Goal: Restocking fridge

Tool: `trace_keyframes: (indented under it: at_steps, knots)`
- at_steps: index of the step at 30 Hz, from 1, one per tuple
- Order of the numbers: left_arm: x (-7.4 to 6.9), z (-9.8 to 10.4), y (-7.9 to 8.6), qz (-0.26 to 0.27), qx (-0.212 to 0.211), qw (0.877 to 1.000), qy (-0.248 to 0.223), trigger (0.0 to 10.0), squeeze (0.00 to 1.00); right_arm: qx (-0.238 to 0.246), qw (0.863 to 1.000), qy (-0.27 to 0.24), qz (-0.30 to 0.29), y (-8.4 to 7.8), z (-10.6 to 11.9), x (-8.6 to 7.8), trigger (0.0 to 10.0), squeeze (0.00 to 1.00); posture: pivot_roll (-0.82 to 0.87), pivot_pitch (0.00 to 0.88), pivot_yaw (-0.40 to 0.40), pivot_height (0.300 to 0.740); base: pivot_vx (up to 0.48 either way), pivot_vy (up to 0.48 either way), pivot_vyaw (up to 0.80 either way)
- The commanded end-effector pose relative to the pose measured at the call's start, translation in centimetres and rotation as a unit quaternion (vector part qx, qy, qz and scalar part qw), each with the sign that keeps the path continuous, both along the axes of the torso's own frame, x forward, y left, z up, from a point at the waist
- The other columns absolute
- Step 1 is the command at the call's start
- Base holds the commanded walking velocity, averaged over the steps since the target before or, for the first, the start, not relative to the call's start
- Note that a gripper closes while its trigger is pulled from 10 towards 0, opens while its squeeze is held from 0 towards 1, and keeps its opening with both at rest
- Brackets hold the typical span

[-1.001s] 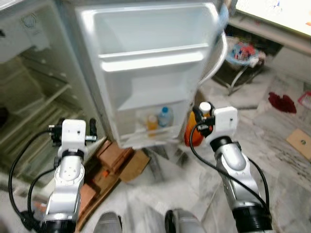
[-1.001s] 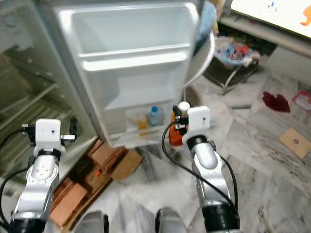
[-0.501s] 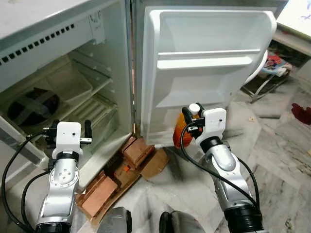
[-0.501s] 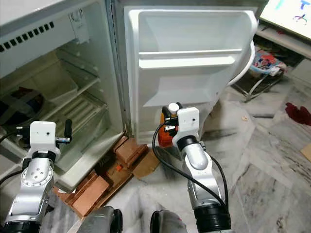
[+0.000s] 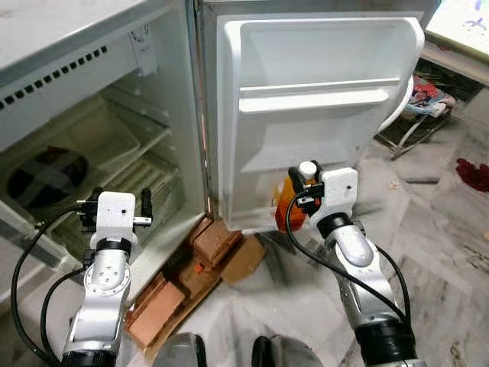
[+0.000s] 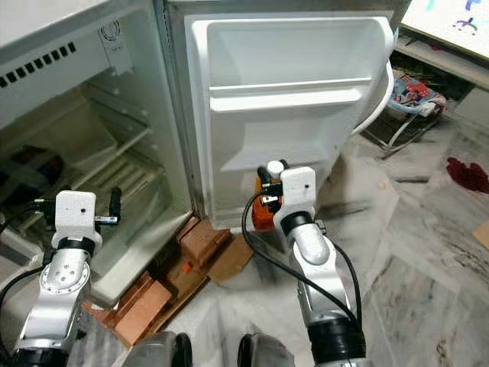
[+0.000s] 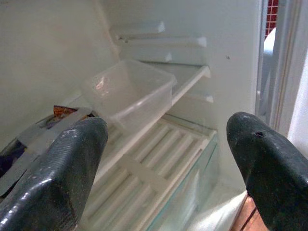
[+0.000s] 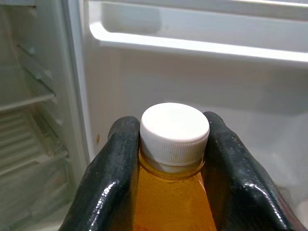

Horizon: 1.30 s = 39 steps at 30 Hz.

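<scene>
While the right gripper [image 8: 173, 159] clamps the orange bottle [image 5: 286, 206] by its neck before the fridge door [image 5: 321, 115], it should stay upright and clear the shelf lip; the left gripper [image 7: 163, 159] hangs spread, empty.

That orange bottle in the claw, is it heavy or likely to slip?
The orange bottle looks full, so probably heavy. The right claw pinches just its neck under the white cap, so it might swing. The plastic looks smooth, perhaps slippery.
</scene>
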<state>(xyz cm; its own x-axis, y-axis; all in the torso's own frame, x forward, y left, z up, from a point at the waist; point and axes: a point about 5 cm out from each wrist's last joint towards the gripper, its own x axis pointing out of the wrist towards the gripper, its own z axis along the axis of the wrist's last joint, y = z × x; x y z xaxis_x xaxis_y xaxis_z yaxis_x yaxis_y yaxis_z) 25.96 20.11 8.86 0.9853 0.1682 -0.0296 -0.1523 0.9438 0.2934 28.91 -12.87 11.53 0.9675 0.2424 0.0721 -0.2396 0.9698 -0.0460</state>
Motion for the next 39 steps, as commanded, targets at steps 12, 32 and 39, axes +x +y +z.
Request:
trace_keyframes:
  at_steps: [12, 32, 39]
  knots:
    - [-0.1, 0.1, -0.3, -0.003, 0.008, 1.0, -0.004, 10.0, 0.0, -0.008, 1.0, -0.016, 0.0, -0.2, 0.5, 0.3, 10.0, 0.0, 0.07, 0.11, -0.075, 0.74, 0.379, 0.0, 0.0]
    - [-3.1, -0.2, 1.3, 0.021, 0.027, 0.999, 0.011, 10.0, 0.0, 0.001, 0.999, 0.037, 0.038, 0.8, -1.4, -0.9, 10.0, 0.0, 0.08, 0.13, -0.069, 0.74, 0.016, 0.0, 0.0]
    - [-3.6, -0.4, 1.8, 0.022, 0.029, 0.999, 0.019, 10.0, 0.0, 0.011, 0.997, 0.047, 0.059, 1.4, -1.8, -1.4, 10.0, 0.0, 0.08, 0.141, -0.064, 0.74, 0.0, 0.0, 0.0]
